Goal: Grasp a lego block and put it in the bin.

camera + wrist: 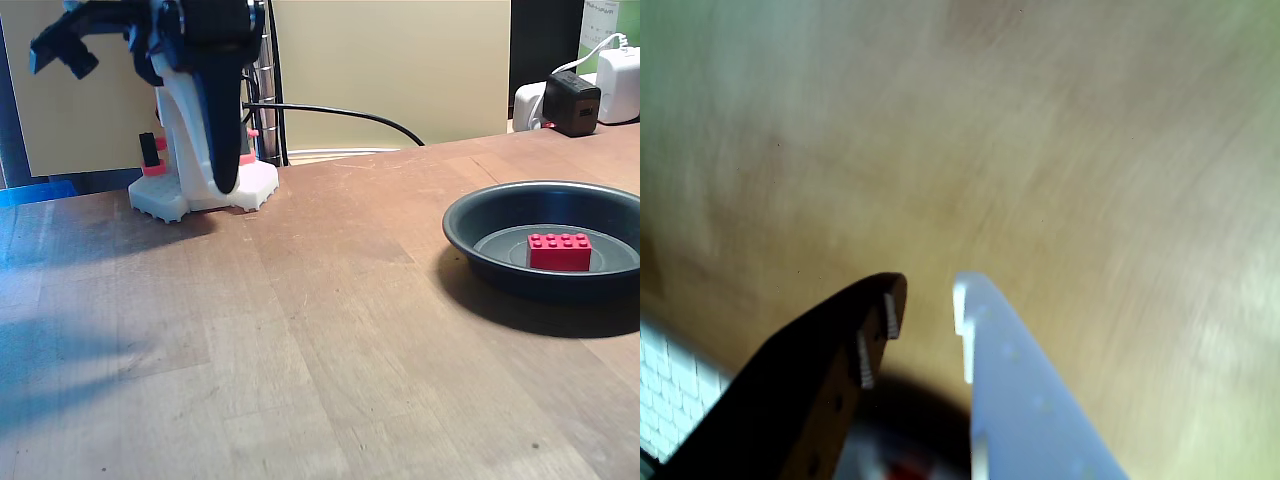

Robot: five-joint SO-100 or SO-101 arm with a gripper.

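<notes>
One red lego block (559, 251) sits flat in the bin (480, 215), well apart from the gripper (930, 300), whose jaws hang narrowly parted and empty.

bare table (300, 330) left of bin (480, 215)

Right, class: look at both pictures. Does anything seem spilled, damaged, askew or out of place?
Nothing stands out. The lego block lies flat inside the bin, and the gripper is empty, jaws slightly apart, over bare table.
</notes>
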